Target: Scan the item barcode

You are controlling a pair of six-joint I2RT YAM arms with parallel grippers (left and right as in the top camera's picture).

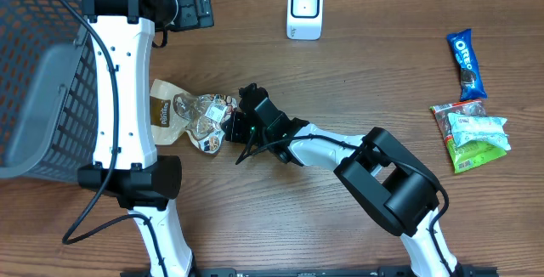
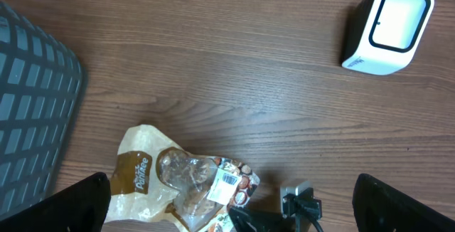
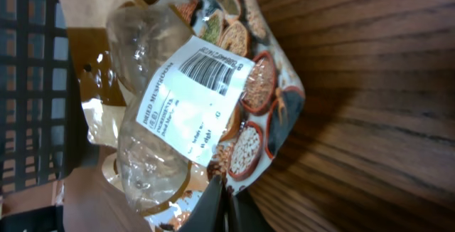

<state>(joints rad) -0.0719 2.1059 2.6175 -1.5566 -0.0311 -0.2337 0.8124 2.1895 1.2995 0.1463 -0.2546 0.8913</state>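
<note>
Overhead, the mushroom bag (image 1: 189, 115) lies flat on the table (image 1: 374, 73) just right of the basket (image 1: 42, 81), its left end tucked under the left arm, and the right gripper (image 1: 231, 128) sits at the bag's right edge. The right wrist view shows those fingers pressed together, pinching the printed lower rim of the bag. The barcode label (image 3: 206, 68) faces up (white, slightly crumpled, tilted across the clear window). The left gripper (image 1: 200, 7) hangs released near the table's far edge, jaws wide and touching nothing. Bare wood stretches from the bag to the scanner (image 1: 304, 9), which stands upright at the far edge, well apart from the bag, and bare wood continues rightward. An Oreo pack (image 1: 466, 63) and green snack packs (image 1: 472, 137) lie near the right edge, close together. The basket's mesh wall rises at the left edge, with only part of its inside in view. The bag's window shows pale dried pieces.
</note>
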